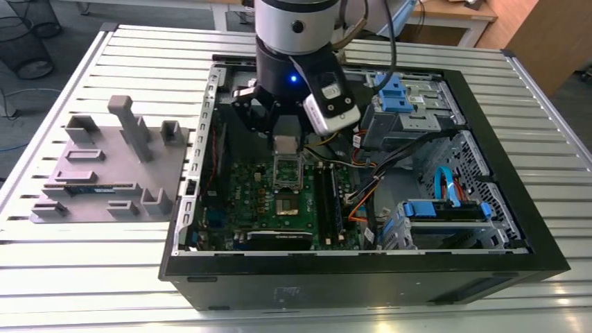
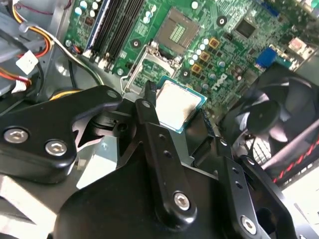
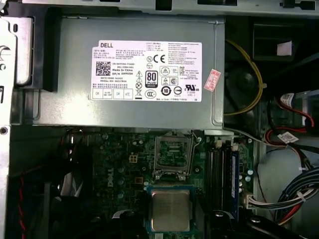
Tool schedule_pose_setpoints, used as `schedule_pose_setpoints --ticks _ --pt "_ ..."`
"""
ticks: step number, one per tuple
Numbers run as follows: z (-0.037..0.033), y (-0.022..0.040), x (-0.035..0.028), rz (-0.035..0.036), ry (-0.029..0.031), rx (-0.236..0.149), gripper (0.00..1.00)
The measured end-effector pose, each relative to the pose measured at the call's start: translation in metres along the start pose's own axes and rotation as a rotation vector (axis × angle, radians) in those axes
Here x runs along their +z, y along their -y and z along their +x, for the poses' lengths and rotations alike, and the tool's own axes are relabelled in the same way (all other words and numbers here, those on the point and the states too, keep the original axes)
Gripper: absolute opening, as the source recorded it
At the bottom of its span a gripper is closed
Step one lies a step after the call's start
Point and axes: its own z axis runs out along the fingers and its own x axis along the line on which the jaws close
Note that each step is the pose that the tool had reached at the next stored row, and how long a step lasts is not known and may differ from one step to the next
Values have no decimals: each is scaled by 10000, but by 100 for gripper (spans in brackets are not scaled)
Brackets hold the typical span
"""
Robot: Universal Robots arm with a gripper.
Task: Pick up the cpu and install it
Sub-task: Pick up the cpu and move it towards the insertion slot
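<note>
The claw (image 1: 285, 139) is clenched on the cpu (image 2: 179, 105), its black fingers (image 2: 149, 114) bearing on opposite edges of the chip, whose silver top faces the wrist cameras. The pick-up looks done; the step in hand is judged to be the carry to the socket (image 3: 174, 153), with the install not yet made. In the second wrist view the chip hangs clear of the motherboard (image 3: 119, 169) and apart from the socket. In the first wrist view it covers the socket's place, and whether the gap in the second is height or sideways offset cannot be told. The socket lies open, its field of contacts bare. Seating the chip would likely call for bringing it squarely over the socket, edges parallel to the socket's edges, then letting it down level and softly, since the contacts look delicate. The memory slots (image 3: 219, 169) run along one side of the socket and a black fan (image 2: 284, 114) sits beyond the other. Around them stands the computer case (image 1: 545, 263) on the slatted counter (image 1: 93, 277)
</note>
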Motion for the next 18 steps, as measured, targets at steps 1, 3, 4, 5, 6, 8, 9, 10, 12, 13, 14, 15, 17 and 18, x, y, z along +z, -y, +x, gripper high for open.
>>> schedule_pose_setpoints --ticks 1,3,4,5,6,8,9,10,12,13,14,15,17,18 --pt "-6 17 11 1 0 0 47" --pt "-16 48 36 1 -1 0 47" --pt "-21 63 51 -1 0 0 47" --pt "-27 81 66 -1 0 0 47" --pt "-32 97 81 0 0 0 47" --pt "-41 123 116 -1 0 0 47" --pt "-45 133 134 -1 1 0 47" --pt "-49 141 151 -1 1 0 47" --pt "-55 152 182 -1 0 0 47" --pt "-55 152 186 0 0 0 47" --pt "-55 152 186 1 0 1 47" --pt "-55 153 186 2 -1 1 47" --pt "-56 152 188 0 0 0 47" --pt "-56 153 188 0 0 0 47"
